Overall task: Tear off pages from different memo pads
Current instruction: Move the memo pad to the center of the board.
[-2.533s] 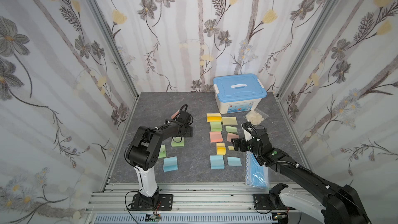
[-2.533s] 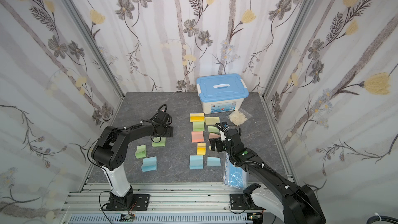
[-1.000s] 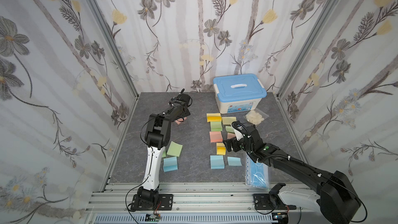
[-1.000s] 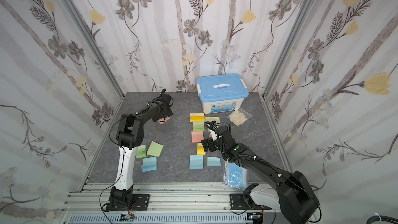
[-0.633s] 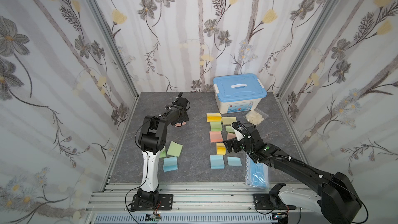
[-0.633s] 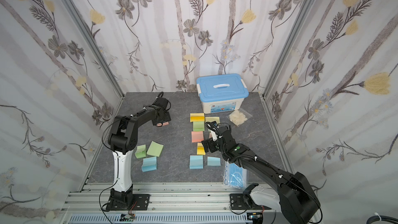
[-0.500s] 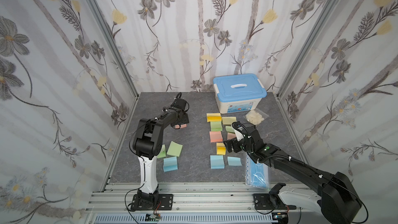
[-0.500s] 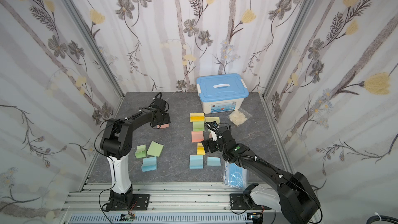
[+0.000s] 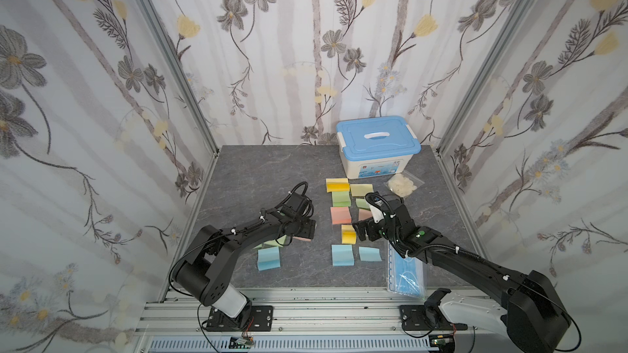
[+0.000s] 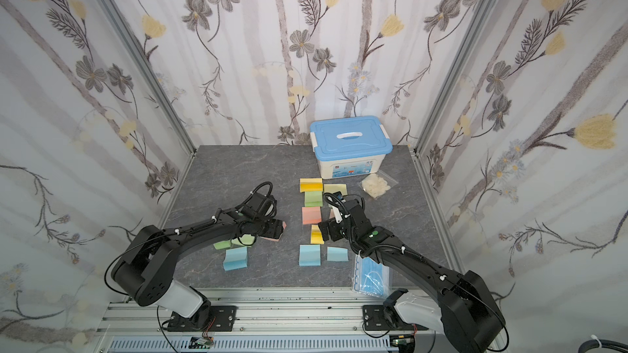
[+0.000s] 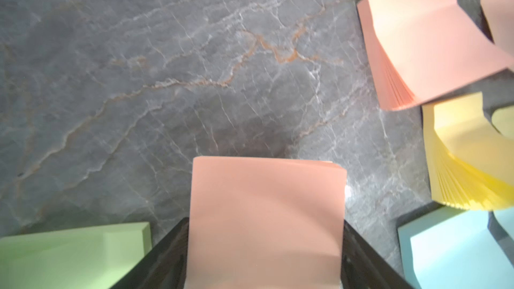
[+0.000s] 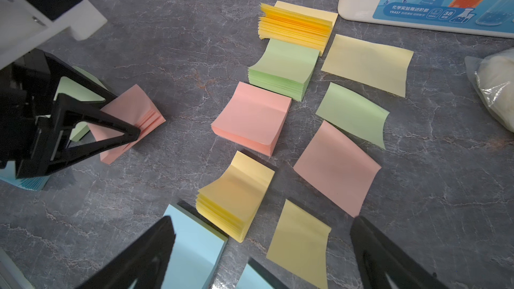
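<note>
The left pincer (image 9: 306, 229) is clamped on the side edges of a pink memo pad (image 11: 264, 218), with bare counter (image 11: 139, 79) open beyond it. The right pincer (image 9: 361, 230) gapes wide and empty above a yellow pad (image 12: 236, 190), loose pages (image 12: 336, 168) crowded edge to edge beside it

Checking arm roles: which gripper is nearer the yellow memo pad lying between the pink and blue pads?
Right. The right gripper hovers open beside the yellow memo pad; the left gripper grips a pink memo pad farther off.
</note>
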Tool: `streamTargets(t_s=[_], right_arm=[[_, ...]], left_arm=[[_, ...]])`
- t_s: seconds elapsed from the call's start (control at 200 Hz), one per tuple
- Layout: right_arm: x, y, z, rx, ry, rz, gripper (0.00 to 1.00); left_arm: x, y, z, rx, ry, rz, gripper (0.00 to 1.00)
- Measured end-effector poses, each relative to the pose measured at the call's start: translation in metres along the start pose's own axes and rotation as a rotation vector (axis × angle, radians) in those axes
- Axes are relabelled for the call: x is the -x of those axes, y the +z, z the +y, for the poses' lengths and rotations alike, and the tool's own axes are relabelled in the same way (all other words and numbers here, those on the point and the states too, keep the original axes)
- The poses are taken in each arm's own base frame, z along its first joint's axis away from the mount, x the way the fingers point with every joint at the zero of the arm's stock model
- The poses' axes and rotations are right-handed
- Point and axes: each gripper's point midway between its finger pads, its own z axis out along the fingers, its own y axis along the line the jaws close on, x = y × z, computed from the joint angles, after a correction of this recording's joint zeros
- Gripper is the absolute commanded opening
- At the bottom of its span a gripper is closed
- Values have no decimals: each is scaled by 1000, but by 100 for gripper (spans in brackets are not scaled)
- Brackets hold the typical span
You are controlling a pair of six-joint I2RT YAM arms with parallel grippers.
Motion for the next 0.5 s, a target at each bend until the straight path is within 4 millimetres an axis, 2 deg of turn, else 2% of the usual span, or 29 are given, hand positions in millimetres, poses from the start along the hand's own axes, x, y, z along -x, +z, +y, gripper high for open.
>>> streamTargets(t_s=[0.13, 0.155, 0.26, 0.405, 0.5], right_arm=[[-5, 1, 6, 3, -10, 38, 100], [-5, 1, 9, 6, -13, 44, 100], [-4, 2, 23, 26, -36, 70, 100], [1, 9, 49, 62, -77, 111, 89], [4, 20, 69, 85, -98, 146, 81]], left_arm=[[-23, -10, 2, -11, 21, -11, 96], [-24, -13, 1, -16, 24, -21, 100], [-18, -35, -4, -45, 19, -103, 100], [-6, -71, -4, -62, -94, -232, 83], [-16, -85, 2, -53, -186, -256, 75]])
